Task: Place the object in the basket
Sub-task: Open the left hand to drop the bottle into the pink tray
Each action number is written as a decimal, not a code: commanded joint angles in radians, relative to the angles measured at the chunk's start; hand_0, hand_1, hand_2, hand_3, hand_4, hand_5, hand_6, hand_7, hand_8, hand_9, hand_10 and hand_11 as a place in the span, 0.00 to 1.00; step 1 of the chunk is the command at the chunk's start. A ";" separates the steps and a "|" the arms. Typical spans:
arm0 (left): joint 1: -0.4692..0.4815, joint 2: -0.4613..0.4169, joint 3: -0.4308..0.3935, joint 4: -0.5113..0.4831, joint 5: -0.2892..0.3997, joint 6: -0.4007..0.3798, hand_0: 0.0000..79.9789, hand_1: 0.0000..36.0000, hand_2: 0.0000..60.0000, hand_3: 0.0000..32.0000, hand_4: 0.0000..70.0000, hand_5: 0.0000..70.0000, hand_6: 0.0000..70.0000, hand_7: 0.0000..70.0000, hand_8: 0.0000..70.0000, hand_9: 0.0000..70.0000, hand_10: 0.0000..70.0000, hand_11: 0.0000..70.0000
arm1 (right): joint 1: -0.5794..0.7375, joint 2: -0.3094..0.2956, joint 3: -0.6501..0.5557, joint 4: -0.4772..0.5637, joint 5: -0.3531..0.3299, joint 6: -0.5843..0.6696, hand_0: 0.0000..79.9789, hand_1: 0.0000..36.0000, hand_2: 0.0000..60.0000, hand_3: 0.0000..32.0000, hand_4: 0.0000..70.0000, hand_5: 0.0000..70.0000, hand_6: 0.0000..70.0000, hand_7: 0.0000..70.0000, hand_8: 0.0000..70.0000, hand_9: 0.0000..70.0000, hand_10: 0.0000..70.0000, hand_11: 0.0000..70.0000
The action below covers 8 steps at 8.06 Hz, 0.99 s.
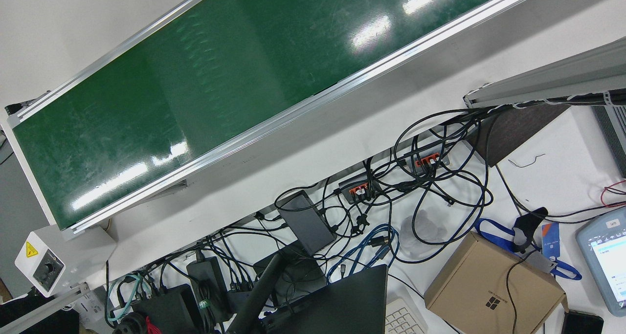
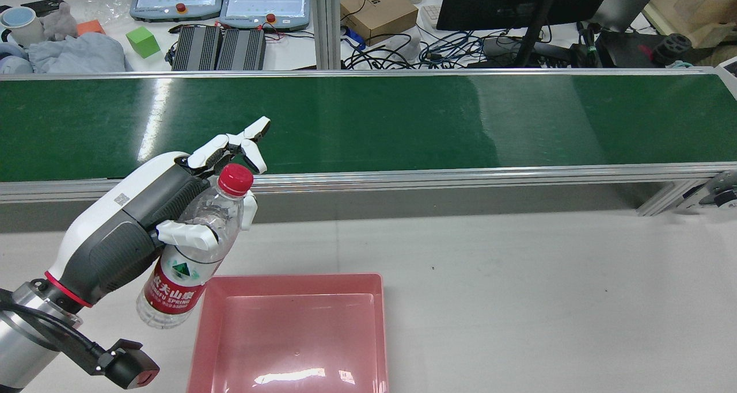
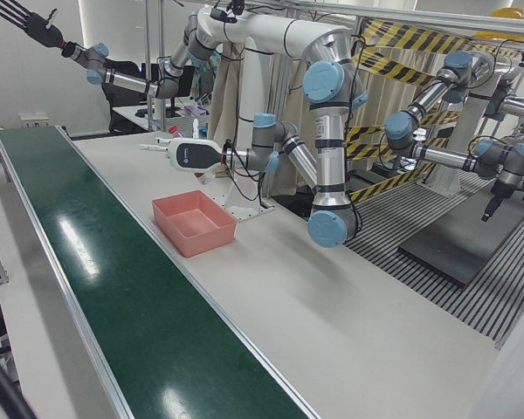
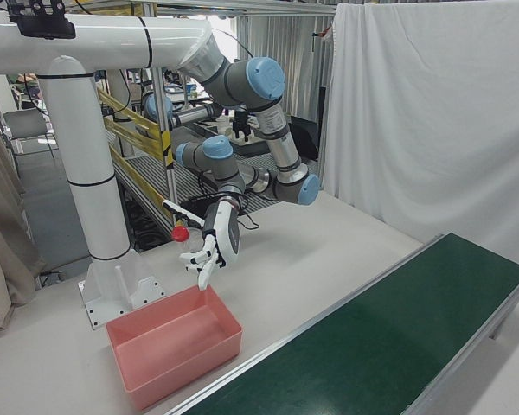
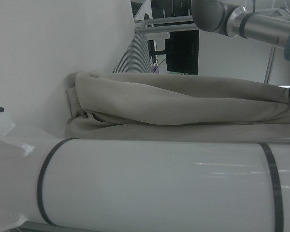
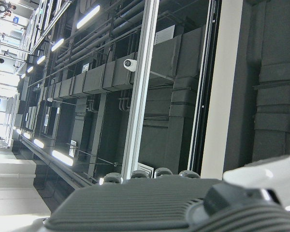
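- The left hand (image 2: 190, 209) holds the water bottle (image 2: 193, 249) aloft, fingers (image 2: 187, 235) wrapped around its upper body, just left of the pink basket (image 2: 291, 335) on the tabletop (image 2: 518, 278)
- The bottle looks empty, hence light; thin, smooth plastic may dent or slip; mid-body grip suits
- The right hand (image 3: 26, 22) is raised far off, fingers spread, empty

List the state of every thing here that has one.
bottle: capped, tilted, held in the air.
left hand: shut on the bottle.
right hand: raised, open, holding nothing.
basket: upright, empty.
conveyor belt: nothing on it; motion cannot be told.
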 commanded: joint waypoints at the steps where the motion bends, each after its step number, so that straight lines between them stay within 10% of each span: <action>1: 0.000 -0.001 -0.005 -0.003 0.000 -0.003 0.55 0.00 0.00 0.14 0.07 0.64 0.10 0.05 0.23 0.23 0.22 0.32 | 0.000 0.000 0.000 0.000 0.000 0.000 0.00 0.00 0.00 0.00 0.00 0.00 0.00 0.00 0.00 0.00 0.00 0.00; 8: -0.002 -0.001 -0.007 -0.012 0.010 -0.006 0.58 0.00 0.00 0.26 0.10 0.52 0.10 0.02 0.19 0.18 0.19 0.28 | 0.000 0.000 0.000 0.000 0.000 0.000 0.00 0.00 0.00 0.00 0.00 0.00 0.00 0.00 0.00 0.00 0.00 0.00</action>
